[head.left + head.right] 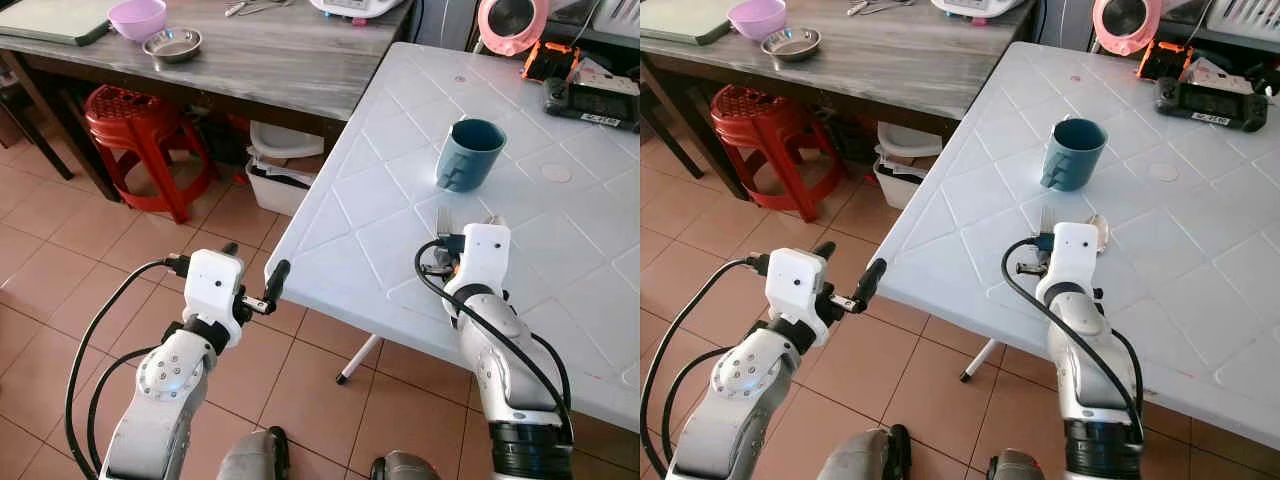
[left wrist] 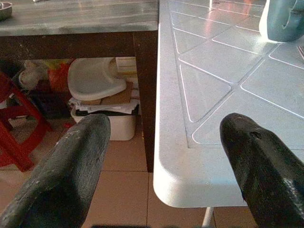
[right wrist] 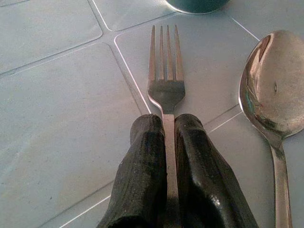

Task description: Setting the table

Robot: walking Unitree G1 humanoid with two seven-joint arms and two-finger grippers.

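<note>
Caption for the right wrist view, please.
Right gripper shut on a fork lying on the white table, beside a spoon.

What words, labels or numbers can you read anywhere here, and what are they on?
Nothing here can be read for certain.
Black controller at the far edge of the white table: a white strip label with dark print, too small and blurred to read.
Blue mug, fork, spoon: no print visible.
Right end effector, shut on the fork, and left end effector, open by the table corner: no markings.
</note>
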